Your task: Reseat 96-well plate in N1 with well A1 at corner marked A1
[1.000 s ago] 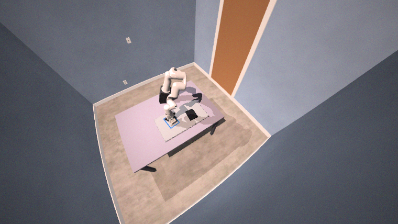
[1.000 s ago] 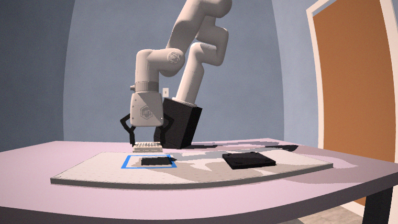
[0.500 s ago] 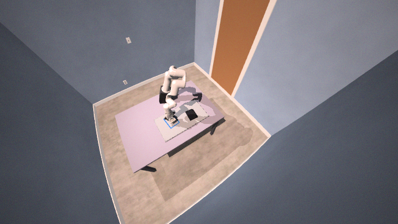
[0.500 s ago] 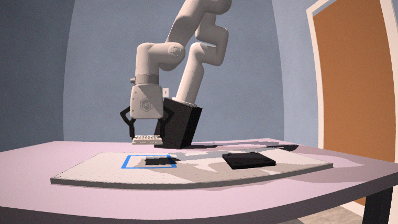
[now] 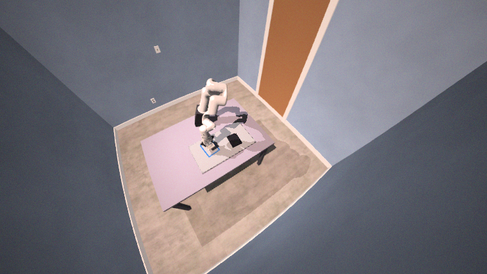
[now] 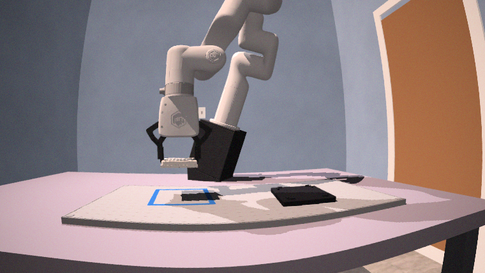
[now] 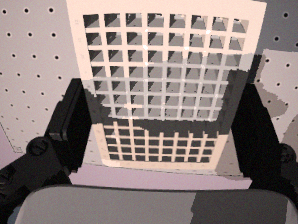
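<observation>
Gripping the white gridded 96-well plate (image 6: 179, 162), the black-fingered tool (image 6: 178, 156) holds it level above the blue taped outline (image 6: 153, 197); seating it in the empty black nest (image 6: 302, 195) remains.

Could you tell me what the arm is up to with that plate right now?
The arm's gripper has its jaws shut on the well plate and holds it level in the air above the blue taped outline on the deck. The black nest to the right has nothing in it, so the plate is not yet reseated.
</observation>
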